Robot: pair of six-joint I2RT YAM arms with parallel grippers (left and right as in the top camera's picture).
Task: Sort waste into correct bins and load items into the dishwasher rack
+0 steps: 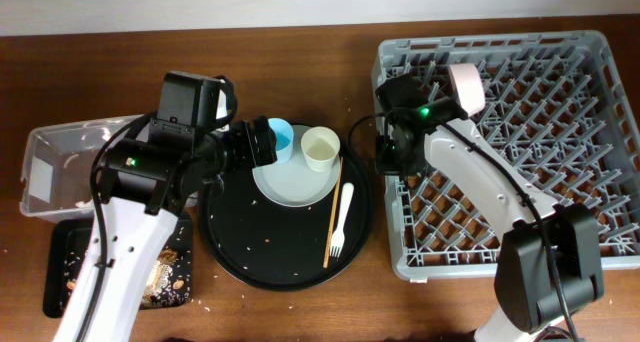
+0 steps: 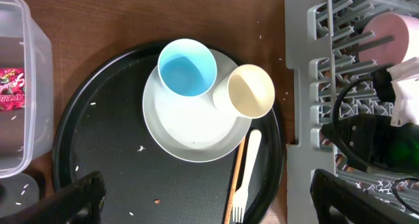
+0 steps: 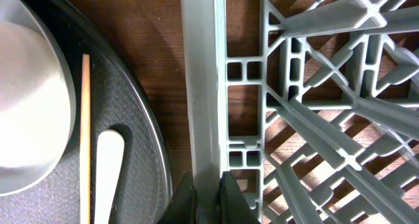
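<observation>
Overhead: R pincer (image 1: 385, 165) closed at rack (image 1: 480, 44) edge, L pincer (image 1: 260, 142) spread by blue cup (image 1: 282, 137).

The round tray (image 1: 250, 252) sits mid-table, carrying the plate (image 1: 295, 190); the left-hand cup (image 1: 281, 139) and right-hand cup (image 1: 320, 147) stand on the plate's far edge. Chopsticks (image 1: 333, 217) lie between plate and fork (image 1: 342, 217). The rack (image 1: 500, 42) stands to the right, with the bowl (image 1: 468, 87) inside. At far left the tub (image 1: 60, 142) holds the wrapper (image 2: 10, 90), with the shallow tray (image 1: 70, 272) before it
</observation>
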